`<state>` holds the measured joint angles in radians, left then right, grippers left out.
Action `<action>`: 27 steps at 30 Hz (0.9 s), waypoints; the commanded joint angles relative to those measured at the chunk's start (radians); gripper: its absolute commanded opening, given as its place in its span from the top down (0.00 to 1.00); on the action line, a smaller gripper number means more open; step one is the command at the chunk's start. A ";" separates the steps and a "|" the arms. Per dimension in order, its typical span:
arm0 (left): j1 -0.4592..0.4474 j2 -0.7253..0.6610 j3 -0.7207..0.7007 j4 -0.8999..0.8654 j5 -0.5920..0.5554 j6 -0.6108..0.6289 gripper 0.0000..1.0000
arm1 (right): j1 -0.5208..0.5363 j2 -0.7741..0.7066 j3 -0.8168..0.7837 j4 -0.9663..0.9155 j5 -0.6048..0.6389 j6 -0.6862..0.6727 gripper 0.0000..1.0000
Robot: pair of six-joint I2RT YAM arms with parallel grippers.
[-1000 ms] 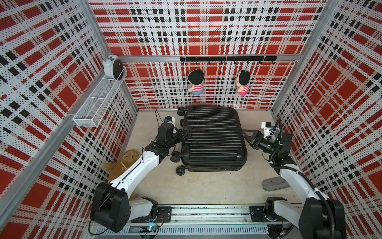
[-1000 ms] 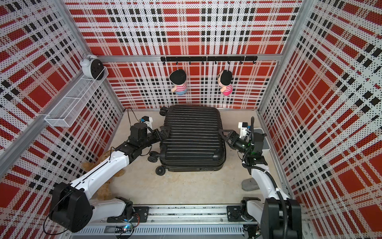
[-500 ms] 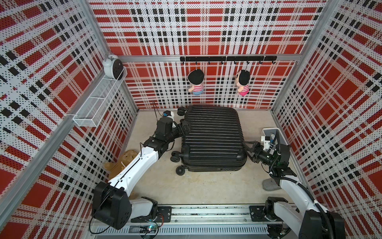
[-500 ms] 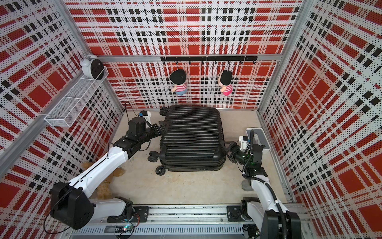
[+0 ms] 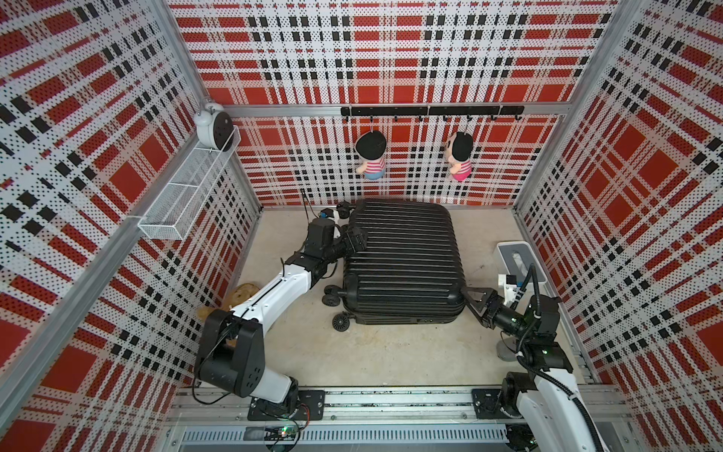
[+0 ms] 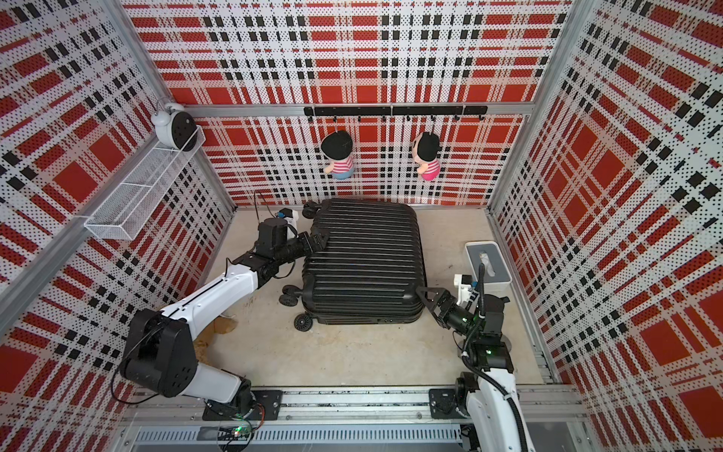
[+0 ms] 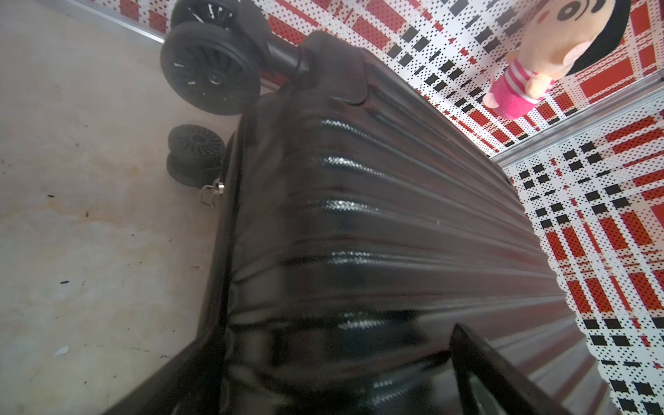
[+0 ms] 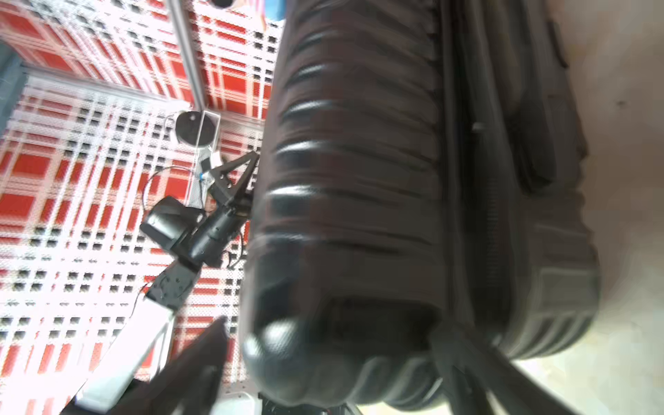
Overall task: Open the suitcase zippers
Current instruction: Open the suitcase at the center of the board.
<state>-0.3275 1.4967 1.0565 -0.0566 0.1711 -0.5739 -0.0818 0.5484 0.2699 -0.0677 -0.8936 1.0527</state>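
Right fingers (image 5: 478, 294): spread open, nothing gripped, set at near right corner of suitcase (image 5: 403, 258). The suitcase is laid flat, shut, mid surface (image 5: 371, 352). Left fingers (image 5: 357, 242): spread open, placed at its far left edge.

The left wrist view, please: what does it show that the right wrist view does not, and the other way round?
Only the left wrist view shows two caster wheels and a small silver zipper pull hanging at the edge of the suitcase. Only the right wrist view shows the left arm from outside, its open left claw at the suitcase's opposite edge. Both show the ribbed black shell, the beige floor and the plaid wall.
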 commanded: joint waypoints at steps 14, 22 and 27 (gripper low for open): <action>-0.007 0.035 -0.003 -0.025 0.015 0.023 0.03 | -0.042 -0.097 -0.120 -0.319 -0.008 -0.036 0.00; -0.007 0.038 -0.004 -0.025 0.015 0.025 0.03 | -0.063 -0.126 -0.230 0.013 -0.089 0.180 0.00; -0.008 0.046 -0.008 -0.022 0.016 0.023 0.03 | -0.051 -0.108 -0.298 0.422 -0.071 0.388 0.00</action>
<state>-0.3279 1.5085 1.0565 -0.0299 0.1795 -0.5735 -0.1375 0.4412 0.0082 0.0429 -0.9985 1.2865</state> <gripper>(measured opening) 0.974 0.997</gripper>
